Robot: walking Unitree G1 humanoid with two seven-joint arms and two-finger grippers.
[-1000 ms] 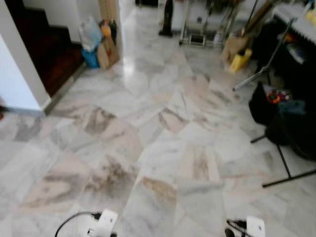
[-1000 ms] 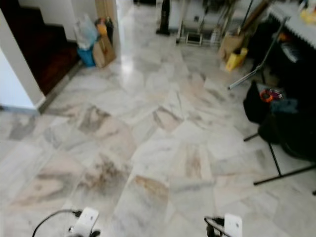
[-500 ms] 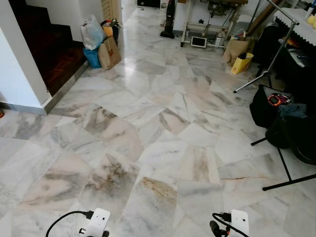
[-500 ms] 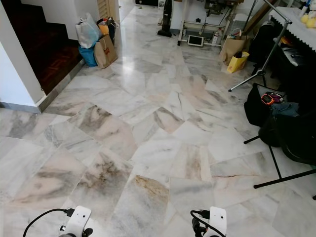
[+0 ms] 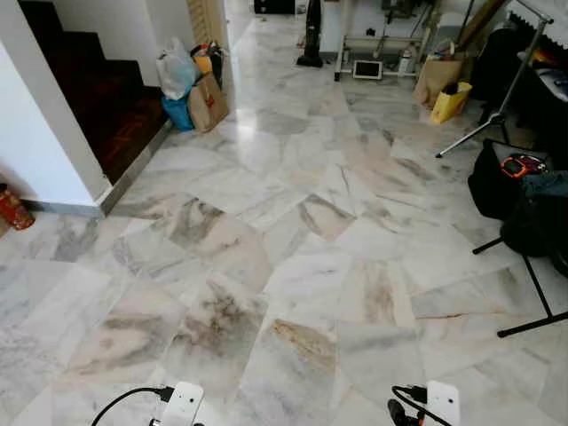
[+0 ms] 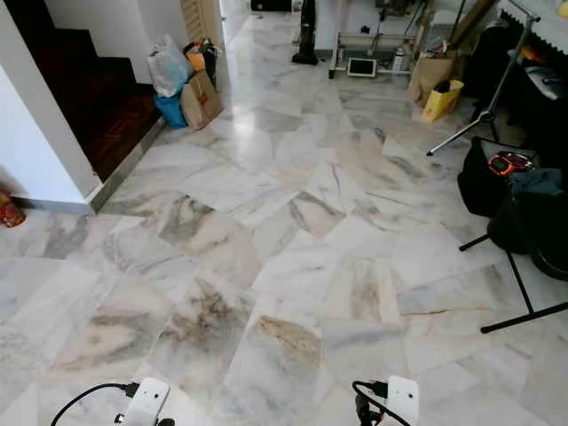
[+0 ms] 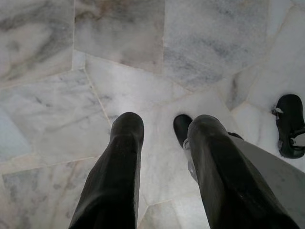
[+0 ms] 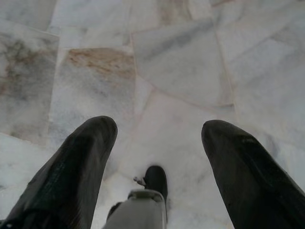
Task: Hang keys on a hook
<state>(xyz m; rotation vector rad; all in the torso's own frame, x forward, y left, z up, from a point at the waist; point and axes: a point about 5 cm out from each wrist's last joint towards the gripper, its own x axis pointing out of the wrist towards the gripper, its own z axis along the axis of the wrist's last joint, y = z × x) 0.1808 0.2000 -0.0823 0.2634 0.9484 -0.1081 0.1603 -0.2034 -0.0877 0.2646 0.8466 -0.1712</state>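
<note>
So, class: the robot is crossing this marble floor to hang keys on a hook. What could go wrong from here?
1. Both claws, left and right, are open with nothing between the fingers, so it may reach a hook without keys.
2. The black stand legs reach out over the floor on its right and could trip it.
3. The glossy marble floor may be slippery.

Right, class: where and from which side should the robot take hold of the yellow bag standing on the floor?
Probably the top rim of the yellow bag, coming from above: it stands upright with its mouth facing up, and its flat sides look too wide to pinch. I cannot make out handles.
</note>
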